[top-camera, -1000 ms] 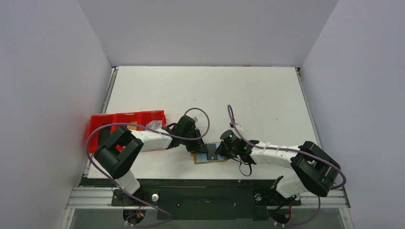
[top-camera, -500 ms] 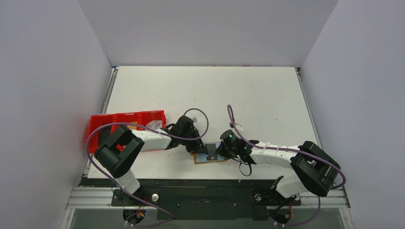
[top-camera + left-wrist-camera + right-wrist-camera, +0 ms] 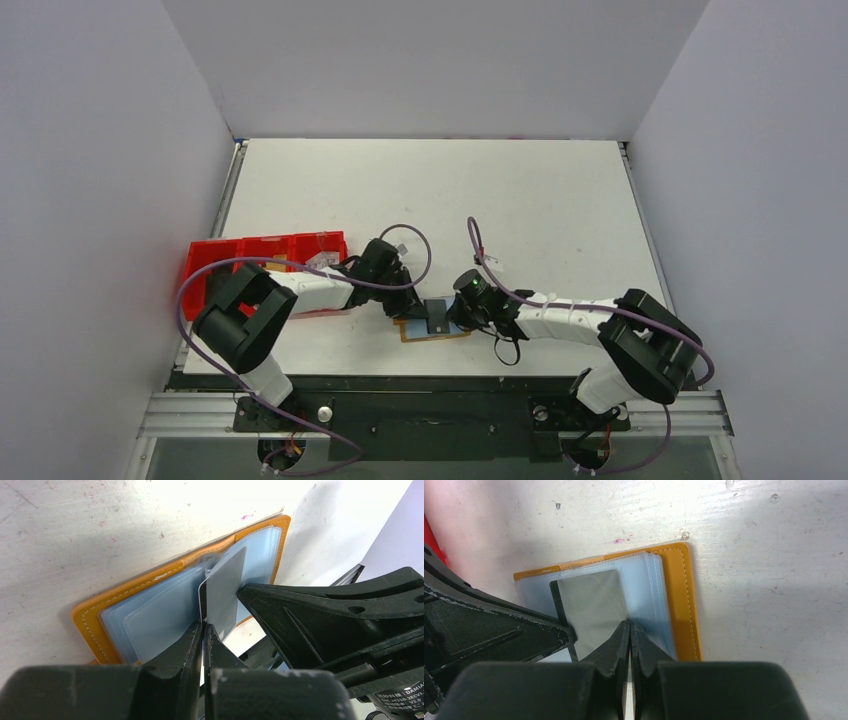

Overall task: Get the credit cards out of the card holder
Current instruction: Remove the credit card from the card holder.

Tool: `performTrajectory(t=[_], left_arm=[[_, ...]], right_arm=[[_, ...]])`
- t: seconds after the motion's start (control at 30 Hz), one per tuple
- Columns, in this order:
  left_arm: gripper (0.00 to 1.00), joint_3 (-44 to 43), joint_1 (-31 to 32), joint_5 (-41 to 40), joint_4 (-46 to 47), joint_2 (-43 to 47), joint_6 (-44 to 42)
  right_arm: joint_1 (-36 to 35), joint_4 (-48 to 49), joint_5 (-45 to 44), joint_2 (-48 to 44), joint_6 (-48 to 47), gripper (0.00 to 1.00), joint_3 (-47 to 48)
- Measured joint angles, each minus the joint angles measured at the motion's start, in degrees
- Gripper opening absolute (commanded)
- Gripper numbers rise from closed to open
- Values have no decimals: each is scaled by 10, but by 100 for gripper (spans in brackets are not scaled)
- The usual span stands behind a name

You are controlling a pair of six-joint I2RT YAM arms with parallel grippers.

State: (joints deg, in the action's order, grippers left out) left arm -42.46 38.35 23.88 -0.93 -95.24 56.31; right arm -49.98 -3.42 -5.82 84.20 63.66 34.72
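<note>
The card holder [image 3: 432, 331] lies open near the table's front edge, tan with pale blue clear sleeves [image 3: 651, 597]. A grey credit card [image 3: 226, 592] sticks up out of a sleeve, tilted. My left gripper [image 3: 203, 626] is shut on that card's near edge. From the other side comes my right gripper [image 3: 629, 623], shut at the card's corner and pinching the edge of a sleeve of the card holder [image 3: 681, 605]. From above, the credit card [image 3: 437, 315] shows dark between the left gripper [image 3: 408, 306] and the right gripper [image 3: 456, 314]. No other card shows.
A red compartmented tray [image 3: 262, 256] stands at the left table edge, just behind the left arm. White walls close in the table on three sides. The two grippers' fingers nearly touch over the holder.
Both grippers, the card and the holder have shifted slightly left. The left jaws have closed fully on the card, and the card stands further out of its sleeve.
</note>
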Motion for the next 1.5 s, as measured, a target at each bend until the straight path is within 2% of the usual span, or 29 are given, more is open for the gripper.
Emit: performTrajectory(t=[1.1,1.37,1.5], left_arm=[[0,1,-19,7,-24,12,-25],[5,6,-28,-1,-47,28,-39],[0,7,-28,-1,-50,28,-43]], right_arm=[[-10,-12,-9,27,-10,0,30],[-11,-11,-10,28,-10,0,30],[-11,-11,-10,28,-10,0,30]])
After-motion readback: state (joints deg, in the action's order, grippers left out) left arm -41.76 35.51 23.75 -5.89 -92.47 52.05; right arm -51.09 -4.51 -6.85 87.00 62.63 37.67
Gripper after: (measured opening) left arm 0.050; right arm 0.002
